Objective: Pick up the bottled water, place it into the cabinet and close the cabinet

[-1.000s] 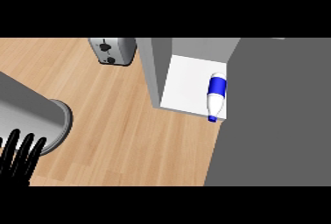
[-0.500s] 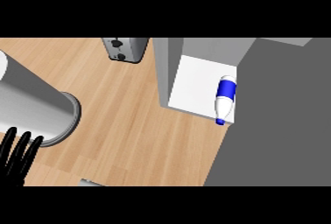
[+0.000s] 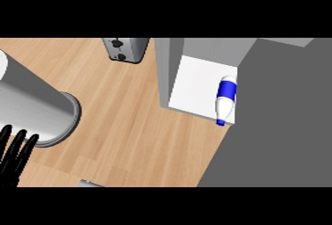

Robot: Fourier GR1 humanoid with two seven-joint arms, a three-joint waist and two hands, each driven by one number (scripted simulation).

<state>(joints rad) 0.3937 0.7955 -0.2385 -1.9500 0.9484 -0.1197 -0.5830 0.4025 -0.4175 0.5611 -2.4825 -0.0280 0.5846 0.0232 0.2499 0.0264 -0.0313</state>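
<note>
Left hand [image 3: 13,167] barely shifted, fingers straight, spread; bottled water [image 3: 225,100] (lying flat) in cabinet [image 3: 194,83].

A light wooden counter [image 3: 130,132] is filling most of the view, its grain running in long pale planks. A grey appliance [image 3: 126,49] with two dark knobs is standing at its far edge. Well to the right of the appliance, a flat dark grey panel [image 3: 279,132] is covering the wood. Far below the appliance, a small grey object [image 3: 91,183] is peeking in, too cut off to identify. Soft, even light is lying across the wood.
</note>
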